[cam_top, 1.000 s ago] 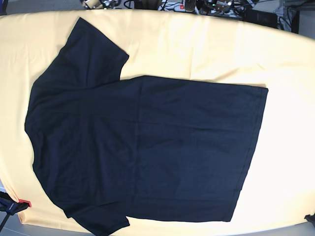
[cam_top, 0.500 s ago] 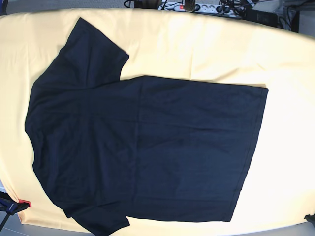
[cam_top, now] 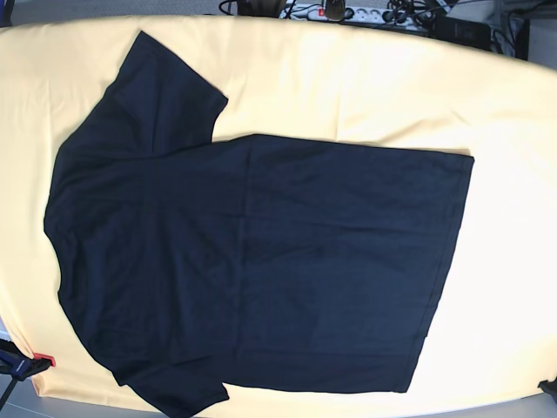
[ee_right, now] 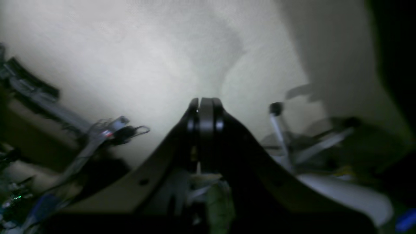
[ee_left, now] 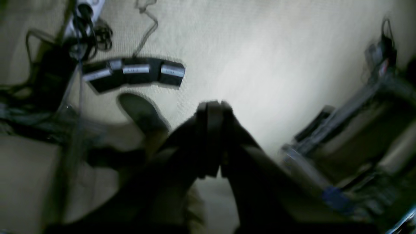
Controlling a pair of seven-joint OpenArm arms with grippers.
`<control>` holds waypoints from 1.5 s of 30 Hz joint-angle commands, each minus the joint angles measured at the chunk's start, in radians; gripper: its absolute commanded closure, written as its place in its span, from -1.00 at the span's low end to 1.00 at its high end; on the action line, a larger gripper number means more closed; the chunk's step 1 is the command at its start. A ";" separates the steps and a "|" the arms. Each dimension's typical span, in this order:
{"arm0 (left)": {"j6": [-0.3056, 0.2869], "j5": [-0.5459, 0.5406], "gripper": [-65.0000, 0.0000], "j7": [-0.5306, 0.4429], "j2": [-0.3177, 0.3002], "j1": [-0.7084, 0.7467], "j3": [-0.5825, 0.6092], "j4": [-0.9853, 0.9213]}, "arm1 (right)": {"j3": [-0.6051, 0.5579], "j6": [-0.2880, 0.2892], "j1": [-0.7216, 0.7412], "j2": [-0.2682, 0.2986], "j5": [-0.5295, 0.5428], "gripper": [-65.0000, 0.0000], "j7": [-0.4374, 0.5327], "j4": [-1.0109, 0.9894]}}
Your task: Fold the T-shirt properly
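The black T-shirt [cam_top: 252, 252] lies flat and spread out on the pale yellow cloth [cam_top: 365, 87] in the base view, neck and sleeves to the left, hem to the right. One sleeve points to the far edge, the other to the near edge. Neither gripper shows in the base view. In the left wrist view my left gripper [ee_left: 213, 109] is shut and empty, seen against a pale floor. In the right wrist view my right gripper [ee_right: 205, 104] is shut and empty, also over pale floor. The shirt shows in neither wrist view.
Cables and a power strip [cam_top: 348, 12] lie beyond the far table edge. A dark clamp with a red tip [cam_top: 26, 361] sits at the near left corner. The left wrist view shows foot pedals [ee_left: 133, 71], a shoe [ee_left: 143, 113] and cables on the floor.
The shirt has not moved. Dark equipment seen at the far edge one second ago has left the base view.
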 commanded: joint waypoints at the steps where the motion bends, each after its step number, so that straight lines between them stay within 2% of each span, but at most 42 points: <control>1: 0.008 0.032 1.00 0.008 -0.024 0.054 -0.014 0.067 | -0.002 -0.022 -0.038 0.019 -0.029 1.00 -0.002 0.054; 3: 0.056 0.115 1.00 0.026 -0.053 0.139 -0.061 0.186 | -0.002 -0.089 -0.038 0.045 -0.122 1.00 -0.007 0.146; 6: 0.122 0.217 1.00 0.037 -0.088 0.251 -0.158 0.342 | -0.002 -0.150 -0.038 0.052 -0.173 1.00 -0.127 0.232; 8: 0.155 0.257 1.00 0.037 -0.089 0.284 -0.226 0.420 | -0.002 -0.201 -0.038 0.051 -0.240 1.00 -0.125 0.260; 11: 0.161 0.293 1.00 0.038 -0.089 0.284 -0.315 0.499 | -0.002 -0.248 -0.038 0.051 -0.308 1.00 -0.125 0.279; 15: 0.161 0.349 1.00 0.039 -0.089 0.284 -0.436 0.538 | -0.002 -0.299 -0.038 0.051 -0.459 1.00 -0.125 0.303; 23: 0.154 0.345 1.00 -0.041 -0.089 0.284 -0.650 0.538 | -0.002 -0.372 -0.038 0.051 -0.696 1.00 -0.079 0.311; 26: 0.111 0.316 1.00 -0.046 -0.089 0.235 -0.693 0.538 | -0.002 -0.359 0.031 0.051 -0.686 1.00 -0.033 0.311; 30: 0.009 0.281 1.00 -0.105 -0.089 0.116 -0.705 0.537 | -0.002 -0.312 0.164 0.051 -0.636 1.00 0.028 0.311; 34: -0.071 0.296 1.00 -0.199 -0.090 -0.007 -0.705 0.437 | -0.002 -0.297 0.306 0.051 -0.610 1.00 0.036 0.311; 37: -0.150 0.297 1.00 -0.286 -0.090 -0.108 -0.705 0.341 | -0.002 -0.285 0.385 0.051 -0.529 1.00 0.047 0.311; 40: -0.226 0.296 1.00 -0.361 -0.101 -0.208 -0.705 0.249 | -0.002 -0.245 0.437 0.046 -0.470 1.00 0.057 0.311; 42: -0.259 0.294 1.00 -0.384 -0.117 -0.267 -0.705 0.197 | -0.002 -0.245 0.446 0.046 -0.451 1.00 0.069 0.311; 43: -0.278 0.287 0.87 -0.390 -0.127 -0.296 -0.705 0.174 | -0.002 -0.245 0.446 0.045 -0.446 1.00 0.074 0.311; 45: -0.335 0.261 0.45 -0.416 -0.149 -0.349 -0.704 0.132 | -0.002 -0.245 0.446 0.043 -0.445 1.00 0.077 0.311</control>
